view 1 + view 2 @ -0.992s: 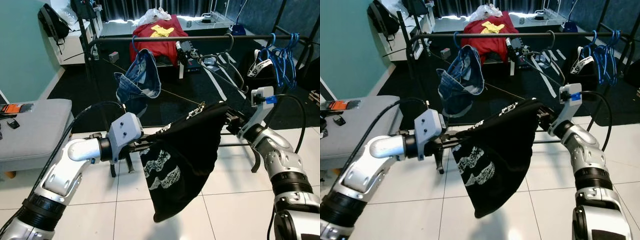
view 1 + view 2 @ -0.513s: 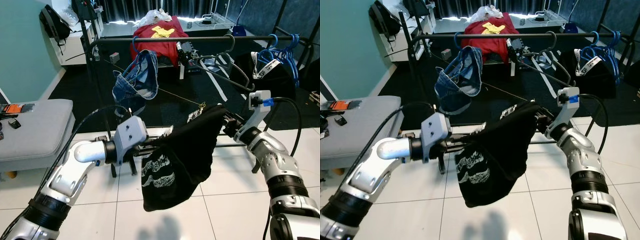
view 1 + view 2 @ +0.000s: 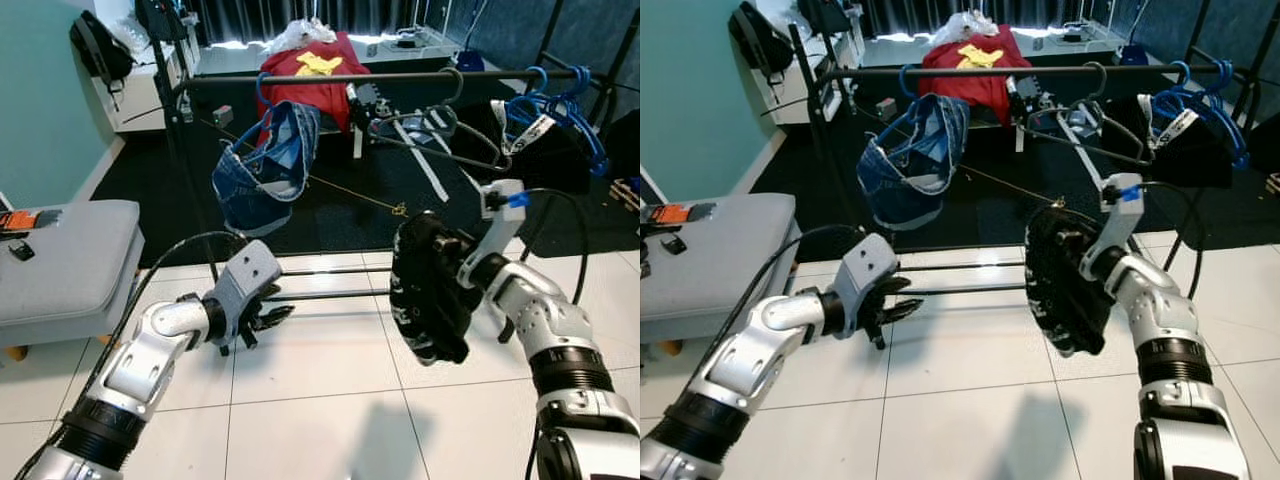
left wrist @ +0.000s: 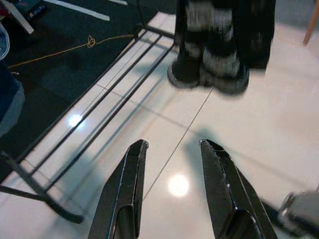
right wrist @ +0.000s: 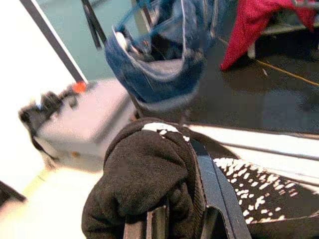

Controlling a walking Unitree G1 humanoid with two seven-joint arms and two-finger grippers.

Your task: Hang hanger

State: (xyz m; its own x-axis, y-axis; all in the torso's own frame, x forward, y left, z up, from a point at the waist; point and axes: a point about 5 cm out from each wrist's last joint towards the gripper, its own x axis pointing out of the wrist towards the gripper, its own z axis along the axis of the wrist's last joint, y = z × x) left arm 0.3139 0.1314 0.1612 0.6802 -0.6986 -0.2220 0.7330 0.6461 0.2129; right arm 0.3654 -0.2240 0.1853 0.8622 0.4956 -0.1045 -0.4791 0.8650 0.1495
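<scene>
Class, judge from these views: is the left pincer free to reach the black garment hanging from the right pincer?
Probably yes. The left pincer is open and empty, and only bare tiled floor lies between it and the black garment held by the right pincer.

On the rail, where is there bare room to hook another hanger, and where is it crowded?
The rail is bare between the blue hanger carrying the denim garment and the grey hanger near the middle. The far right end is crowded with a bunch of blue hangers. The right gripper holds the black printed shirt below that gap; the left gripper is open, low.
</scene>
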